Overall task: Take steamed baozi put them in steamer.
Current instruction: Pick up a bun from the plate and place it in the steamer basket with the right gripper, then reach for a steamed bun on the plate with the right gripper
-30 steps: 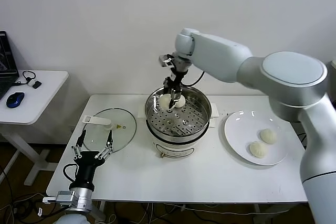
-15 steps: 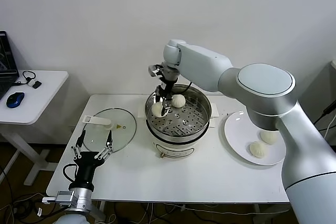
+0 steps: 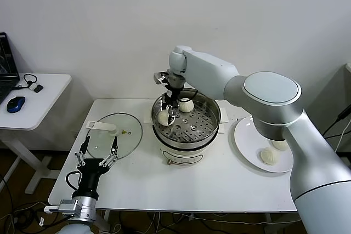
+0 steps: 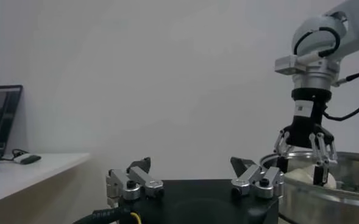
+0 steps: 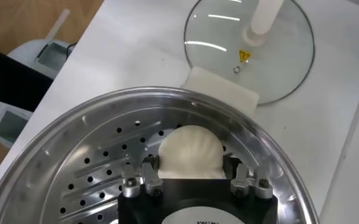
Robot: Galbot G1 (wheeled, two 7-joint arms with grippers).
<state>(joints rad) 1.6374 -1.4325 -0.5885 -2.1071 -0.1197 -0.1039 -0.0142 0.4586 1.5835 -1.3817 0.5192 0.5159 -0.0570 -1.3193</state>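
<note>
The steel steamer (image 3: 211,114) stands mid-table. My right gripper (image 3: 166,116) reaches down into its left side, its fingers against both sides of a cream-white baozi (image 3: 163,117) low over the perforated tray. In the right wrist view that baozi (image 5: 190,149) fills the span of the gripper (image 5: 191,167), above the steamer tray (image 5: 75,176). A second baozi (image 3: 186,105) lies at the back of the tray. Two more baozi (image 3: 269,156) (image 3: 280,145) lie on the white plate (image 3: 247,135). My left gripper (image 3: 97,154) is parked open at the front left of the table.
The glass lid (image 3: 116,134) lies flat on the table left of the steamer, just beyond my left gripper. A small side table (image 3: 38,94) with a blue mouse (image 3: 16,103) stands further left. The wall is close behind the steamer.
My right gripper has carried the baozi from the back of the steamer to its left side and lowered it toward the tray. The left arm has not moved.
</note>
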